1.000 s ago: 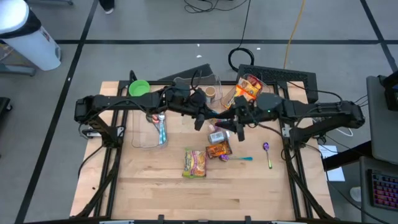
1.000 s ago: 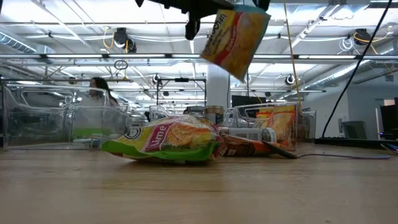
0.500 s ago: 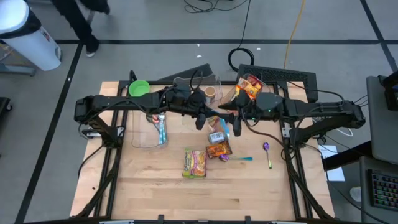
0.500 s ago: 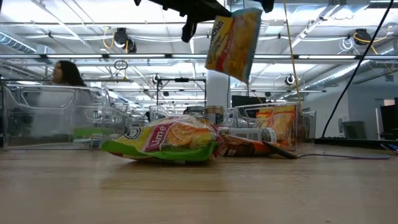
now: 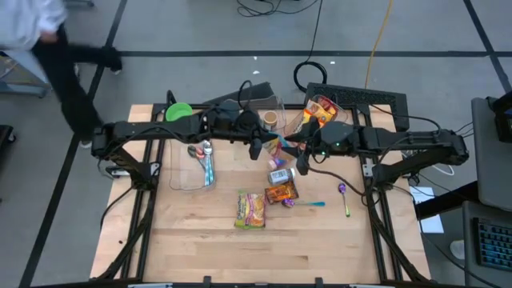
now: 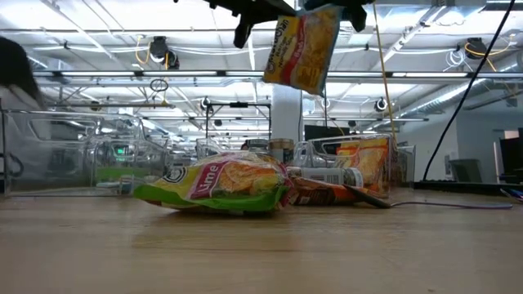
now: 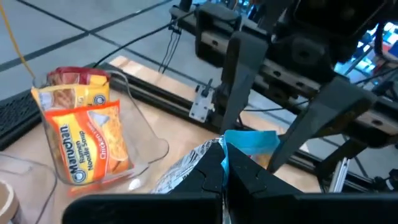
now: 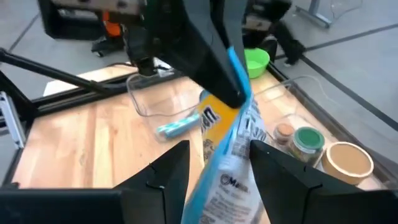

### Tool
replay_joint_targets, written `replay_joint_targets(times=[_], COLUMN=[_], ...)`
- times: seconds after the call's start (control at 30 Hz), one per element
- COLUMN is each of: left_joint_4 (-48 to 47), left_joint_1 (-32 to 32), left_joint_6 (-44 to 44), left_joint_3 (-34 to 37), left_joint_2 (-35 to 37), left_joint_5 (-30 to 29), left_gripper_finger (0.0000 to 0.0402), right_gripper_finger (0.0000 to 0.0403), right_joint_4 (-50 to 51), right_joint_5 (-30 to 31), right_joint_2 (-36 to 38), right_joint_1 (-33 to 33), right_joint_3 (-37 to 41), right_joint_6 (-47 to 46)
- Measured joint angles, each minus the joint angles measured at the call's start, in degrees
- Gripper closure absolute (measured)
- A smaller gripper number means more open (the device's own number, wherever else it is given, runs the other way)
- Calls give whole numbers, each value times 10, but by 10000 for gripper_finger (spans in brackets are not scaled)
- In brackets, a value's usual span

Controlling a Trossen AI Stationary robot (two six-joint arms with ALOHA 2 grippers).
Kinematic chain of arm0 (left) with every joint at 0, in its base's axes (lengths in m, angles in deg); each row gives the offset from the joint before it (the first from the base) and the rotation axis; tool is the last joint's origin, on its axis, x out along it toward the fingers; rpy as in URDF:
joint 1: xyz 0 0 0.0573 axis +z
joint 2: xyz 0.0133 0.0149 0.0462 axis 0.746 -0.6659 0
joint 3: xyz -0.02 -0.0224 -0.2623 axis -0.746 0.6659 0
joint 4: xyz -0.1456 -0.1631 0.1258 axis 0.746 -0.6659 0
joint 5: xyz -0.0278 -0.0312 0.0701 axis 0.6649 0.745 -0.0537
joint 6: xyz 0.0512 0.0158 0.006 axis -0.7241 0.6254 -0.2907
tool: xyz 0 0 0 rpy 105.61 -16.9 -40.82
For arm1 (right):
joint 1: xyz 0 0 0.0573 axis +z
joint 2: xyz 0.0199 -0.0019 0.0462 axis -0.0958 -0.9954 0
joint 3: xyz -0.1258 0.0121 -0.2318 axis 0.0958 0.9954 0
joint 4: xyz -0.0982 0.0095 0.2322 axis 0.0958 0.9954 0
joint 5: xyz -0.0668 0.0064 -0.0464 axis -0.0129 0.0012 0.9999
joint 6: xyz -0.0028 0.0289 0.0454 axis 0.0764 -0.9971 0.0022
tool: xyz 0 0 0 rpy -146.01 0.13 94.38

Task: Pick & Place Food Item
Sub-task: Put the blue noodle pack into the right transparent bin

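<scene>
We find the left gripper clamped on the ramen packet (held aloft mid-table); right gripper apparently half-spread around it. Light, crinkly, slippery: grip the seam.

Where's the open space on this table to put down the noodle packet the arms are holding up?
The wooden table is bare along its whole near edge, below the green lime snack bag, and on the left below the clear plastic bin. The middle is crowded with the brown packet and purple spoon; the far edge holds clear containers.
</scene>
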Motion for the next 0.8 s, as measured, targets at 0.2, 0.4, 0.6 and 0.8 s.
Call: replay_joint_targets(times=[0.2, 0.4, 0.6, 0.8], left_joint_4=[-6, -6, 2, -1], left_joint_1=[4, 3, 4, 4], left_joint_6=[-6, -8, -15, -17], left_joint_3=[0, 0, 0, 0], left_joint_2=[7, 6, 6, 6], left_joint_5=[14, 23, 24, 26], left_gripper_finger=[401, 401, 401, 401], right_gripper_finger=[243, 249, 275, 311], right_joint_4=[-6, -10, -14, -14], right_joint_5=[0, -3, -8, -20], right_joint_2=[1, -1, -19, -32], right_joint_1=[-18, -30, -30, -30], right_joint_3=[0, 0, 0, 0], right_joint_6=[-2, -4, -4, -4])
